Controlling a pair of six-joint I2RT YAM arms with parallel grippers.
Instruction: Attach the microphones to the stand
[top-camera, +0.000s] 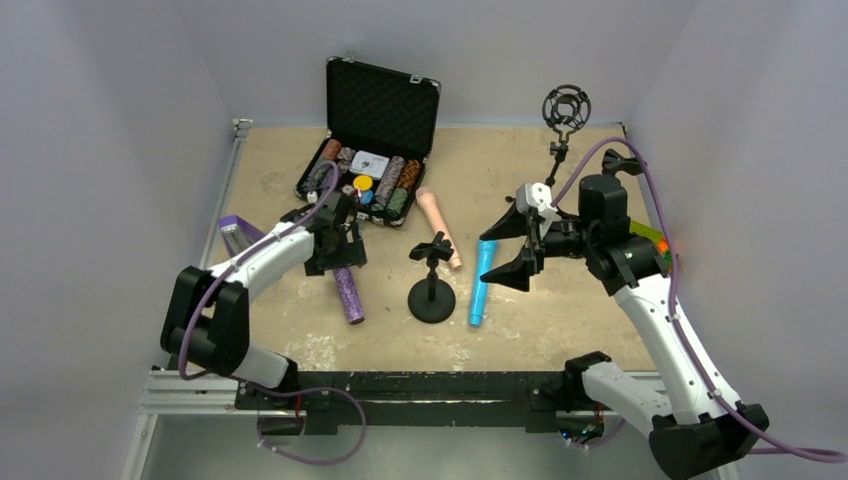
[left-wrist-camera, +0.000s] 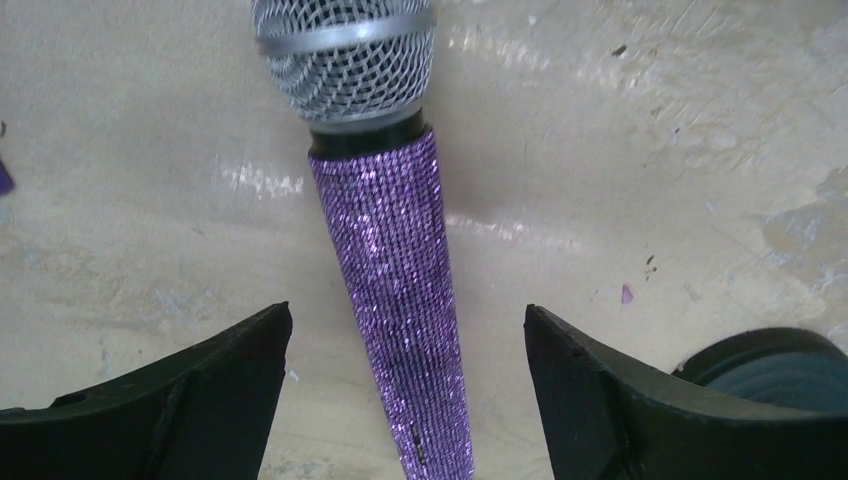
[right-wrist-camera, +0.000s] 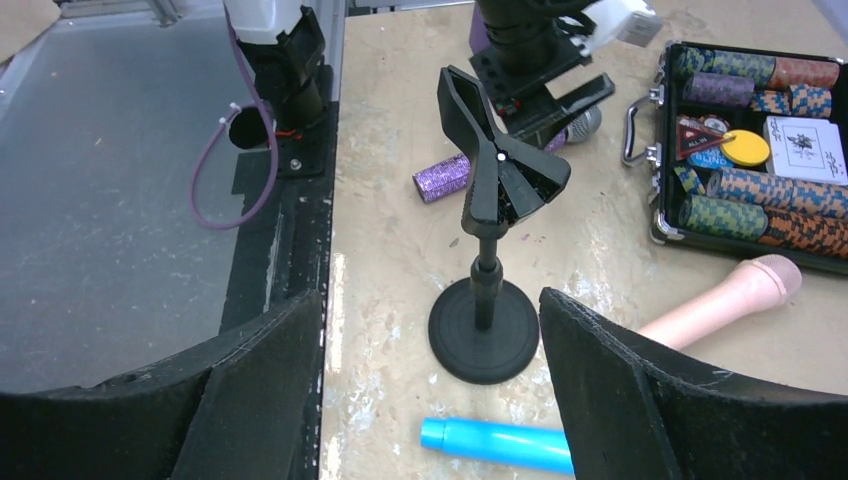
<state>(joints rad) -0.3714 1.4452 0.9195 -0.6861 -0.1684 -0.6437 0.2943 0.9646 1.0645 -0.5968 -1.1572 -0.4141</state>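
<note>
The glittery purple microphone (top-camera: 349, 290) (left-wrist-camera: 395, 270) lies flat on the table, its grey mesh head (left-wrist-camera: 345, 60) pointing away. My left gripper (top-camera: 335, 252) (left-wrist-camera: 408, 320) is open, its fingers astride the purple handle with a gap on each side. The black stand (top-camera: 432, 285) (right-wrist-camera: 483, 330) is upright at the table's middle, with nothing in its clip (right-wrist-camera: 497, 180). The blue microphone (top-camera: 482, 282) (right-wrist-camera: 495, 443) lies right of the stand, and the pink microphone (top-camera: 438, 225) (right-wrist-camera: 720, 300) lies behind it. My right gripper (top-camera: 497, 258) (right-wrist-camera: 430, 310) hangs open over the blue one.
An open black case of poker chips (top-camera: 365, 150) (right-wrist-camera: 760, 150) sits at the back centre. A second stand with a round shock mount (top-camera: 565, 110) rises at the back right. A purple box-like object stands at the table's left edge.
</note>
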